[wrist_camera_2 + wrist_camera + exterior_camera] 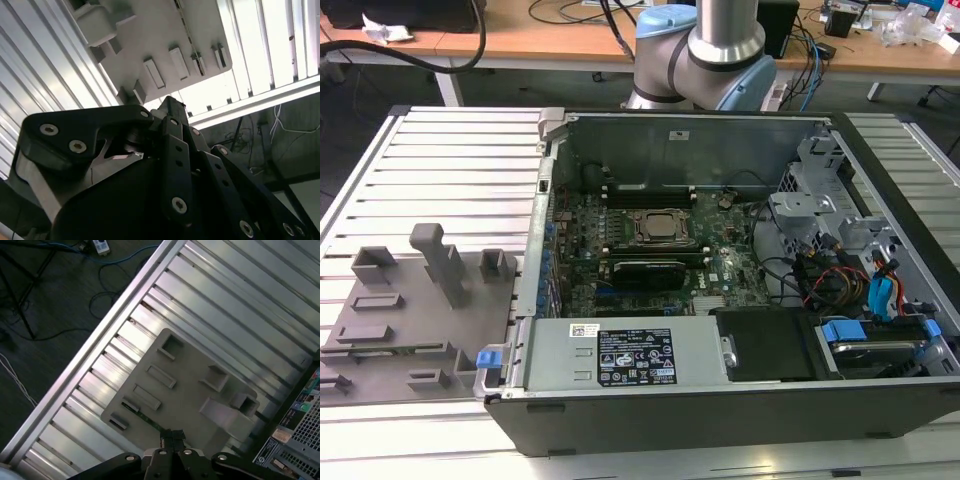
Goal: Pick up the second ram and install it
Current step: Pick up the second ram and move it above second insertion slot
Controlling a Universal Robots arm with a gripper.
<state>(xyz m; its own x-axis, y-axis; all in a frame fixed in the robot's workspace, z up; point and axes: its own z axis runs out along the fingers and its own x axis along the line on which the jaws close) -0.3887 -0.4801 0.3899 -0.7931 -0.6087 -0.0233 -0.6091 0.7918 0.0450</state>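
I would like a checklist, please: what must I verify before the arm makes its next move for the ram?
1. The ram lies in the tray: ok.
2. The end effector is over the tray, near the ram: ok.
3. The case is open, motherboard exposed: ok.
4. A slot is free: cannot tell.
5. The cables lie to the exterior view's right of the socket: ok.

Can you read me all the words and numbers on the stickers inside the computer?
Black sticker on the grey metal cover: white print, too small to read.
Small white sticker on the same cover: too small to read.
Grey tray beside the case: no writing that I can see.
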